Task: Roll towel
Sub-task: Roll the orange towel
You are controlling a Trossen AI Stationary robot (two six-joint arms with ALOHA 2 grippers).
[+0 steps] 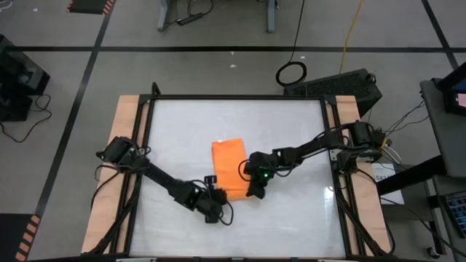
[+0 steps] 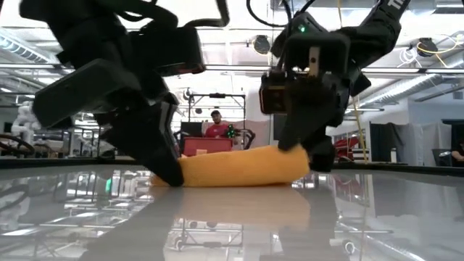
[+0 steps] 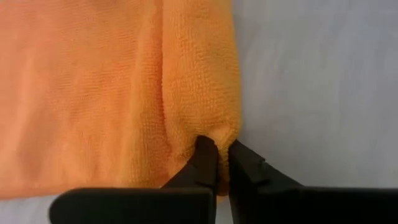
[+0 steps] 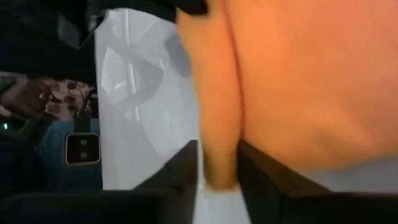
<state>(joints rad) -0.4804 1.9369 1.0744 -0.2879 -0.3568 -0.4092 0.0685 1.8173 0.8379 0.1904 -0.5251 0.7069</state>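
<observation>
Both grippers' jaws pinch the towel [image 1: 228, 166]: left gripper [image 3: 222, 155] tightly, right gripper [image 4: 219, 163] loosely.

A robotics lab: framed test table [image 1: 138, 116], floor cables [image 1: 291, 73], open workshop hall.

the towel [image 1: 228, 169] has its lower corners hidden under both arms at the centre of the high view. in the left wrist view it runs off the top and left edges. the right wrist view shows it blurred, filling the upper right, with a dim, unreadable room at left.
</observation>
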